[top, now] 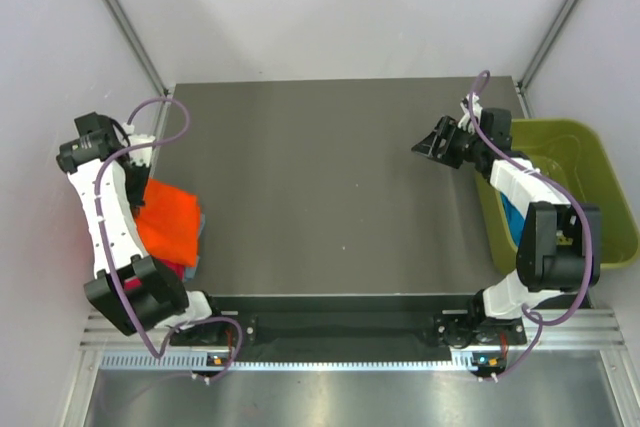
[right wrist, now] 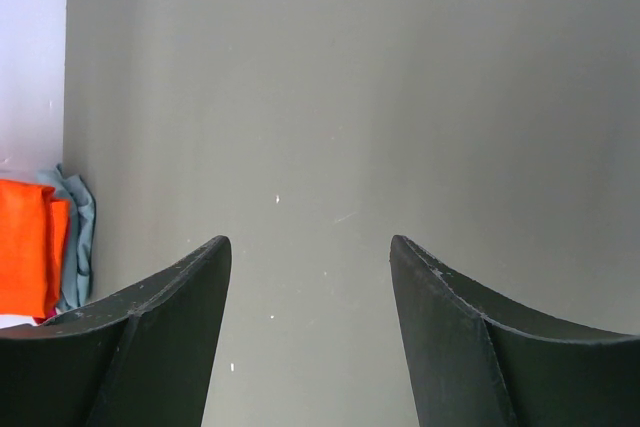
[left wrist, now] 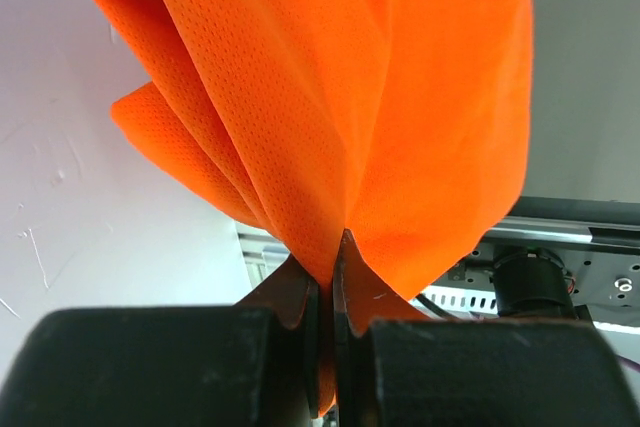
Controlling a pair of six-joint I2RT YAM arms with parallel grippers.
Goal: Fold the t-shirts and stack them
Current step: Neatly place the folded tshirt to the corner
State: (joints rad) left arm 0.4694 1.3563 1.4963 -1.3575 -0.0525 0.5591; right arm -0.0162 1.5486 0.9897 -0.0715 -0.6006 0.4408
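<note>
Two claws in play, and they could not look more different. The left claw (left wrist: pixel 335 247) is clamped tight on the orange t-shirt (left wrist: pixel 380 97), jaws pressed together with a gathered pinch of the mesh cloth squeezed between the tips. From that pinch the fabric fans out ahead of the claw in broad folds and fills most of the left wrist view. From above, the orange t-shirt (top: pixel 168 219) bunches just beside the left arm at the counter's (top: pixel 320 197) edge, with a sliver of the grey-blue t-shirt (top: pixel 198 239) peeking out on its far side.

Over to the right claw (right wrist: pixel 310 247): jaws spread wide, gripping no cloth, only bare grey counter (right wrist: pixel 350 97) showing between the fingers. Well ahead of it and off to its left, the orange cloth lies against the grey-blue t-shirt (right wrist: pixel 82 237). In the overhead view the right claw (top: pixel 428 145) hangs over the counter, with the olive-green bin (top: pixel 600 177) behind it. A teal-blue t-shirt (top: pixel 512 219) shows inside that bin, partly hidden by the right arm.
</note>
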